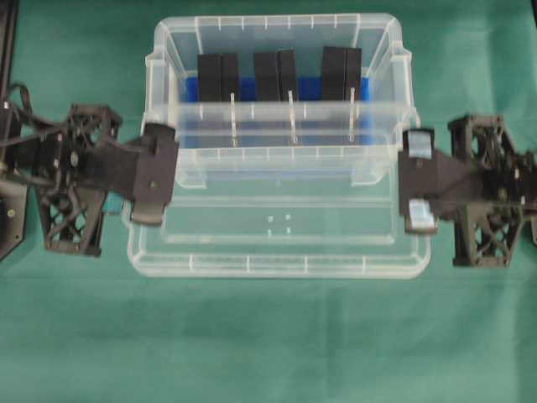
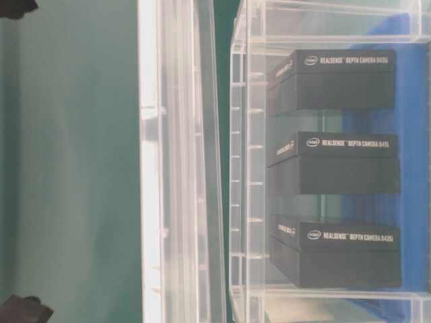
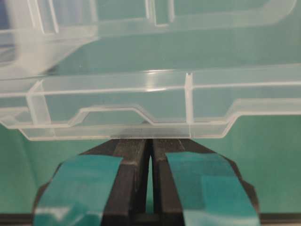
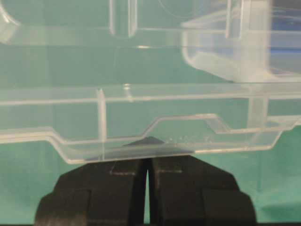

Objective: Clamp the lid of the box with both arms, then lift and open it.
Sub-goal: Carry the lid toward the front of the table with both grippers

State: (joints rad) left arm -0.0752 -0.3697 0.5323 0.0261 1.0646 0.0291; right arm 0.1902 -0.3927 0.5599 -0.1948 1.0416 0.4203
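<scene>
The clear lid point(image 1: 277, 239) hangs level between my two grippers, in front of the box, with its rear edge overlapping the box's front part. My left gripper point(image 1: 155, 178), with teal tape on its fingers, is shut against the lid's left end point(image 3: 150, 108); its tips point(image 3: 150, 140) meet under the rim. The right gripper point(image 1: 417, 180) is shut against the right end point(image 4: 141, 122), its tips point(image 4: 146, 160) under the rim. The box point(image 1: 277, 23) stands open with three black blocks point(image 1: 275, 74) on its blue bottom. At table level a narrow gap separates the lid point(image 2: 178, 161) from the box point(image 2: 246, 161).
Green cloth point(image 1: 268, 344) covers the table all round. The left arm's lattice wrist point(image 1: 71, 185) and the right arm's wrist point(image 1: 487, 189) flank the lid. A black post point(image 1: 7, 42) stands at the far left edge.
</scene>
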